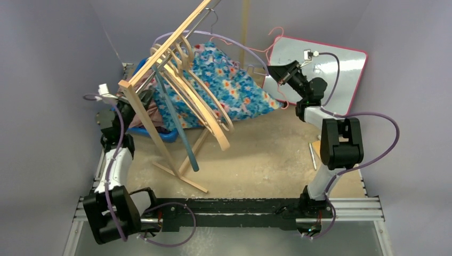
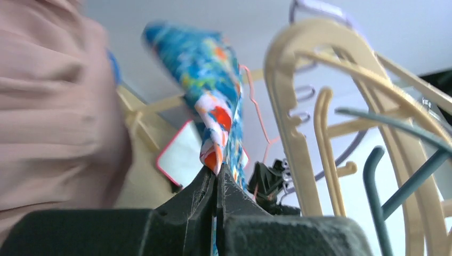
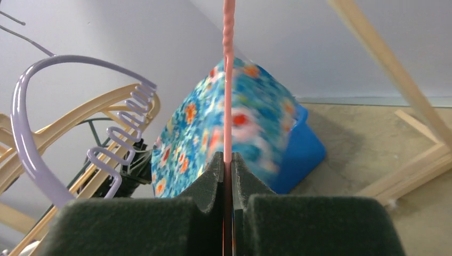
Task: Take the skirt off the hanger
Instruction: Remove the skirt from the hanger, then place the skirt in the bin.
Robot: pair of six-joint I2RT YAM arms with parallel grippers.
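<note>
The blue floral skirt point(image 1: 234, 88) hangs stretched between my two grippers, behind the wooden rack. My left gripper point(image 2: 217, 170) is shut on a corner of the skirt point(image 2: 213, 80); in the top view it sits at the left point(image 1: 128, 109), partly hidden by the rack. My right gripper point(image 3: 228, 159) is shut on the thin pink wire hanger point(image 3: 228, 80), with the skirt point(image 3: 208, 128) beyond it. In the top view the right gripper point(image 1: 275, 72) is at the skirt's right end, and the pink hanger point(image 1: 274, 33) loops above it.
A tilted wooden rack point(image 1: 176, 69) with several wooden, teal and lilac hangers stands left of centre. A blue basket point(image 1: 165, 134) with pinkish cloth point(image 2: 53, 106) lies behind it. A pink-rimmed whiteboard point(image 1: 330, 69) leans at the back right. A small metal rod point(image 1: 313, 156) lies near the right arm.
</note>
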